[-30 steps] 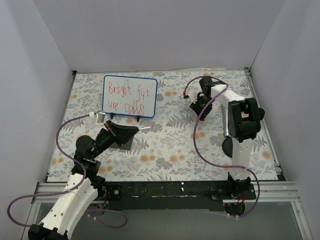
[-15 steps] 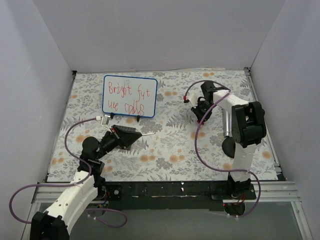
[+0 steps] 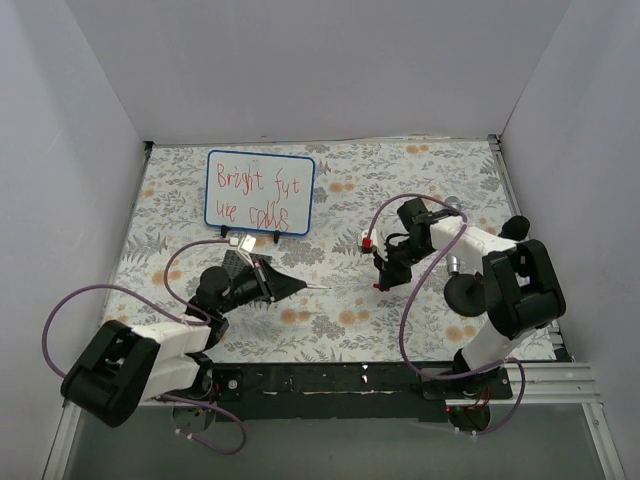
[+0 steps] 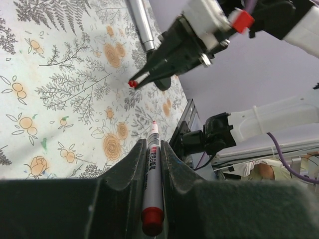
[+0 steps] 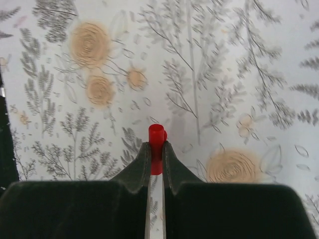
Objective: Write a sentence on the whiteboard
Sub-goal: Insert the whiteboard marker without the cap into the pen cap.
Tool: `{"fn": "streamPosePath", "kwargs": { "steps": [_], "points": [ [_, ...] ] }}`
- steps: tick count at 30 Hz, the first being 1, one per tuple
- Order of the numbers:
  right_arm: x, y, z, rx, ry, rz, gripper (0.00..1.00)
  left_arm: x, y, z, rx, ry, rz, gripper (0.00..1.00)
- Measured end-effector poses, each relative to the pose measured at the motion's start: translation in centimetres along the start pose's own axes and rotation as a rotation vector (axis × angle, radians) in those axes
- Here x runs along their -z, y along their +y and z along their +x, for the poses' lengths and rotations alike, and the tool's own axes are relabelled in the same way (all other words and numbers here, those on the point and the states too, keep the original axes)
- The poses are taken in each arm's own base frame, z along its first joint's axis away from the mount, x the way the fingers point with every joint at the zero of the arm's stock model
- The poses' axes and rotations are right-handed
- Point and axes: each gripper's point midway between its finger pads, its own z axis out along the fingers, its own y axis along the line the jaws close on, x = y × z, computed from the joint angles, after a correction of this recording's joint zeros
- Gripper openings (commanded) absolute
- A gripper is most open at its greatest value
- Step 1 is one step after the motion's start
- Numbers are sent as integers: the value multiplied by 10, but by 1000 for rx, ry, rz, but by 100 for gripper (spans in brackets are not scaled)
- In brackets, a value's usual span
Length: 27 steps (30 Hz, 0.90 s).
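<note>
— How many boards?
— One whiteboard (image 3: pixel 260 193), upper left on the tabletop (image 3: pixel 330 310), its sentence (image 3: pixel 257 198) in two red lines.
— Your tools?
— Two. My left tool (image 4: pixel 152 162) pinches one marker (image 4: pixel 152 189); my right tool (image 5: pixel 156 149) pinches one red cap (image 5: pixel 156 135).

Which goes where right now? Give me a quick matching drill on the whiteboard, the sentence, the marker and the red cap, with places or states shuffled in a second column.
Things:
1. whiteboard
2. sentence
3. marker
4. red cap

Places or states:
A. pinched in the right end effector
B. at the far left of the table
C. red lettering in two lines on the board
D. clamped in the left end effector, tip bare

Pairs: 1-B, 2-C, 3-D, 4-A
</note>
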Motion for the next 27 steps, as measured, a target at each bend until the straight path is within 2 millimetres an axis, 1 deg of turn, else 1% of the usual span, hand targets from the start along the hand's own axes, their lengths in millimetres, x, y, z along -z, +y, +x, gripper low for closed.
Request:
{"fn": "streamPosePath", "kwargs": {
  "steps": [4,6,10,14,21,27],
  "points": [
    [-7,27,-20,133,-59,-61,1,-10,9,10,6,22,-5,0],
    [-12,33,-30,174,-83,-82,1,-15,11,18,9,42,-6,0],
    [-18,39,-42,221,-114,-102,1,-23,16,28,12,69,-6,0],
    [-22,43,-48,240,-130,-116,1,-29,18,30,11,71,-2,0],
    [-26,48,-53,256,-136,-130,1,-42,11,31,-6,79,32,0],
    [-27,50,-54,244,-135,-134,1,-46,8,35,-11,88,44,0]
  ]
}}
